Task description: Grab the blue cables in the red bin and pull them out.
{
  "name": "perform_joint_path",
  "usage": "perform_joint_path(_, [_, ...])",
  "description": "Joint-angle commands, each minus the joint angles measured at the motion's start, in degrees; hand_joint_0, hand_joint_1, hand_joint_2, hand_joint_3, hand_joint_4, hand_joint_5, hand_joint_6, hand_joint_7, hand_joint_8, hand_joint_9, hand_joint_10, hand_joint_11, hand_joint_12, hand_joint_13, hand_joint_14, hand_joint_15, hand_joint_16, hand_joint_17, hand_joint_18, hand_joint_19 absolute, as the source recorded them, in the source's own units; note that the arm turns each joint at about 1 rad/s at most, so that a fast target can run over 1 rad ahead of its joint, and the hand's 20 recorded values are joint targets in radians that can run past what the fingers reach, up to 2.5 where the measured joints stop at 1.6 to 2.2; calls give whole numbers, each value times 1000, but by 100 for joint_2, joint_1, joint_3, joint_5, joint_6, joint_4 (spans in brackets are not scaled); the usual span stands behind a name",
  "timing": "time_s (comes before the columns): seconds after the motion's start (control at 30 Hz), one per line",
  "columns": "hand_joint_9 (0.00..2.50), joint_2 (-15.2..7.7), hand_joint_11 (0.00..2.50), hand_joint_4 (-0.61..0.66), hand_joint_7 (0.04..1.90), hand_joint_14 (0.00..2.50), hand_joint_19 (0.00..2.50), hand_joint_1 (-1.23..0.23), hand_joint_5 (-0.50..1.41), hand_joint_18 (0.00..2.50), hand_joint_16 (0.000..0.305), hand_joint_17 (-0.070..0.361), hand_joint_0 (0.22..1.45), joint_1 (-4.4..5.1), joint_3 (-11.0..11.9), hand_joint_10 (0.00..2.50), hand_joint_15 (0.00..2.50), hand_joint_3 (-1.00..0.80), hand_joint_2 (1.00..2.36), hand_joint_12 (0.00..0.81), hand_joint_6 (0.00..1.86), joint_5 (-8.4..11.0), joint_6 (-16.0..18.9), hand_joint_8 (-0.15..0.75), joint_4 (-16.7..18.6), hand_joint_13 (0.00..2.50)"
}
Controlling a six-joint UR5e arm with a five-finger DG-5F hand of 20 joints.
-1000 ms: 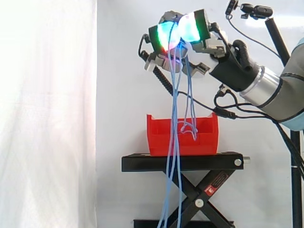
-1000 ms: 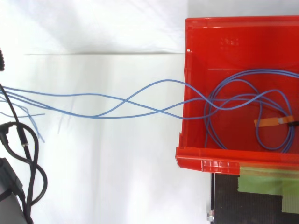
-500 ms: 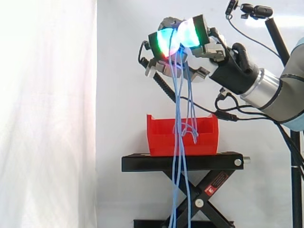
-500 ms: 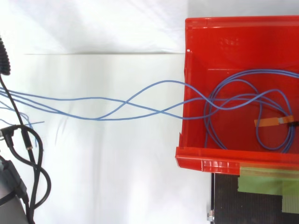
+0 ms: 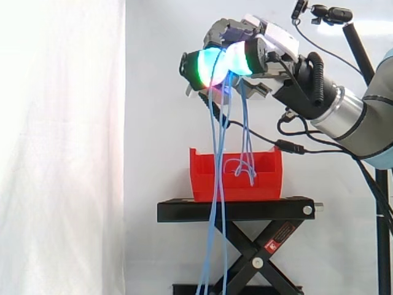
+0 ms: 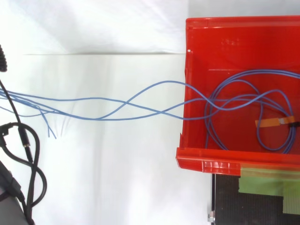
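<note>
Pinching the cables (image 5: 213, 129) high above the bin (image 5: 264, 184), the hand (image 5: 276, 46) and its fingers (image 5: 206, 66) could drag it off the stand (image 5: 236, 211) (loops lie tangled inside).

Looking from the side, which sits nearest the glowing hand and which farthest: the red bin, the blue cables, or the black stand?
1. blue cables: pinched in the hand, hanging down from it.
2. red bin: below the hand.
3. black stand: lowest, under the bin.
</note>
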Motion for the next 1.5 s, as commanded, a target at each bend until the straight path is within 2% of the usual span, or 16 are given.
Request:
perform_joint_path(0.0, [1033,3,1634,-52,450,13,798,-856,554,821,42,95,959,0,0,501,1474,-1000,1000,283,1154,-245,-551,167,18,1273])
perform_joint_path(0.3, [1025,3,1647,-59,452,12,797,-856,555,821,42,95,960,0,0,508,1481,-1000,1000,275,1152,-491,-885,166,106,1271])
perform_joint_path(0.57, [1026,3,1618,-57,455,14,798,-856,557,820,42,95,960,0,0,513,1470,-1000,1000,285,1144,-808,-1289,168,325,1270])
perform_joint_path(0.73, [1025,3,1617,-58,449,13,788,-858,558,819,42,95,960,0,0,514,1468,-1000,1000,285,1143,-825,-1412,169,334,1268])
perform_joint_path(0.87, [1026,-5,1623,-58,453,13,797,-858,560,819,42,95,960,0,9,512,1470,-1000,1000,286,1138,-931,-1632,171,378,1267])
perform_joint_path(1.13, [1025,3,1633,-64,461,13,798,-858,565,817,42,95,961,0,0,511,1475,-1000,1000,283,1127,-1001,-1737,177,396,1263])
perform_joint_path(1.37, [1025,3,1618,-59,456,13,798,-858,569,818,42,95,961,-9,0,511,1462,-1000,1000,282,1120,-1282,-2098,176,501,1263])
perform_joint_path(1.47, [1023,3,1631,-64,468,14,797,-859,570,818,42,95,961,-9,0,511,1477,-1000,1000,283,1115,-1309,-2221,171,483,1261])
